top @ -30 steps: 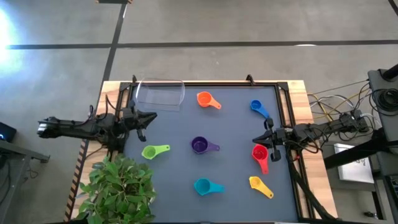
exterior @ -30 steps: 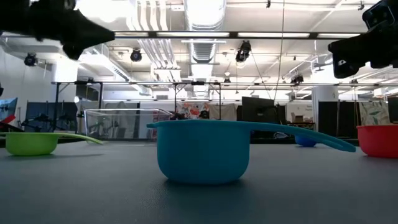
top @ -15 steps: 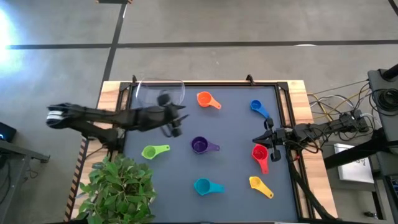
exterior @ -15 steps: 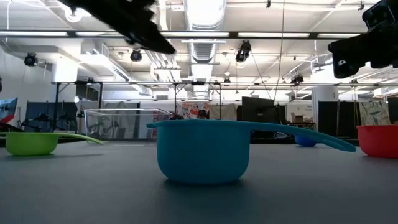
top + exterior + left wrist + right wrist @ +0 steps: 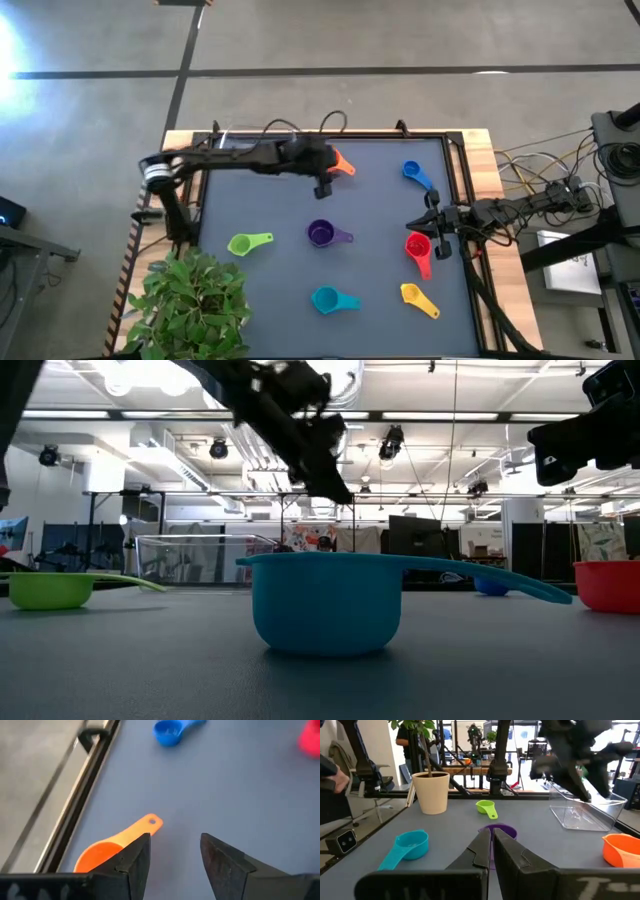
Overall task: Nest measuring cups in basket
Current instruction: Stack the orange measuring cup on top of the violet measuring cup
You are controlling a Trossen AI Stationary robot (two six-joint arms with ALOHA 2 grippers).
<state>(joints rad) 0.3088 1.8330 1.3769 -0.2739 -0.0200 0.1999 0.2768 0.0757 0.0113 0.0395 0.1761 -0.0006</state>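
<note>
Seven measuring cups lie apart on the dark mat, each resting on its base: orange [image 5: 341,163], blue [image 5: 414,174], purple [image 5: 322,234], red [image 5: 418,247], green [image 5: 247,243], teal [image 5: 332,299] and yellow [image 5: 417,298]. The clear basket [image 5: 190,559] stands at the far left of the mat, and in the high view my left arm mostly covers it. My left gripper [image 5: 323,187] hangs open in the air just beside the orange cup [image 5: 102,853], whose handle [image 5: 146,824] points past its fingers. My right gripper [image 5: 432,222] waits shut at the right edge, above the red cup.
A potted plant [image 5: 190,303] stands at the near left corner. A raised black rail [image 5: 455,180] frames the mat, with cables beyond the right edge. Open mat lies between the purple cup and the blue cup. A person [image 5: 332,772] shows in the room beyond the table.
My left arm has swung from the table's left edge toward the right and the far side, passing over the basket, and its gripper now hangs by the orange cup. The right arm and all cups have stayed put.
</note>
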